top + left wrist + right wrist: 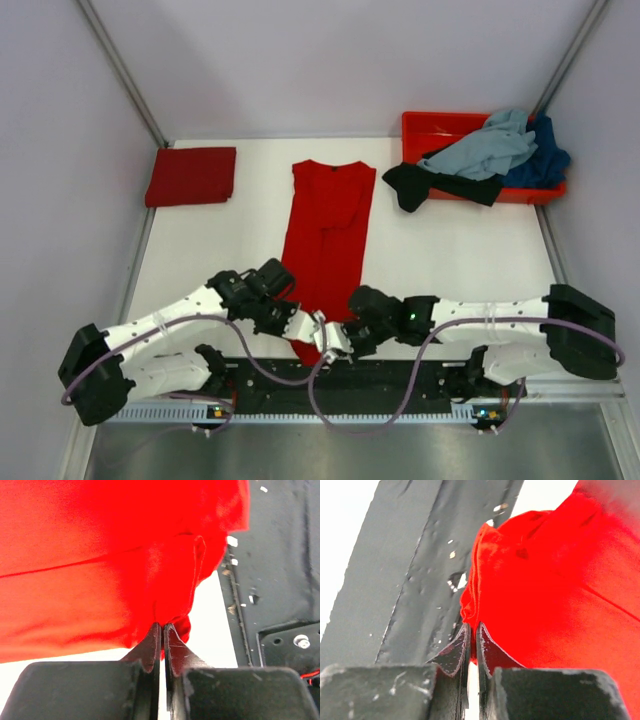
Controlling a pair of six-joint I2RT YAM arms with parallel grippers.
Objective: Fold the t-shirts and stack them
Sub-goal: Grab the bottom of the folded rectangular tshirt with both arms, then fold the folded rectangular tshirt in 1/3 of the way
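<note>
A bright red t-shirt (328, 232) lies as a long narrow strip down the middle of the white table, sleeves folded in, collar at the far end. My left gripper (308, 325) is shut on its near hem (172, 615). My right gripper (336, 341) is shut on the same hem (472, 610) just beside the left one, at the near table edge. A darker red shirt (191, 176) lies folded at the far left. Grey-blue (483, 148), black (424, 184) and dark blue (545, 160) shirts are heaped in the tray.
A red-orange plastic tray (432, 127) stands at the far right corner with shirts spilling over its front. A black rail (380, 385) runs along the near edge under the arms. Grey walls close in on the left, back and right.
</note>
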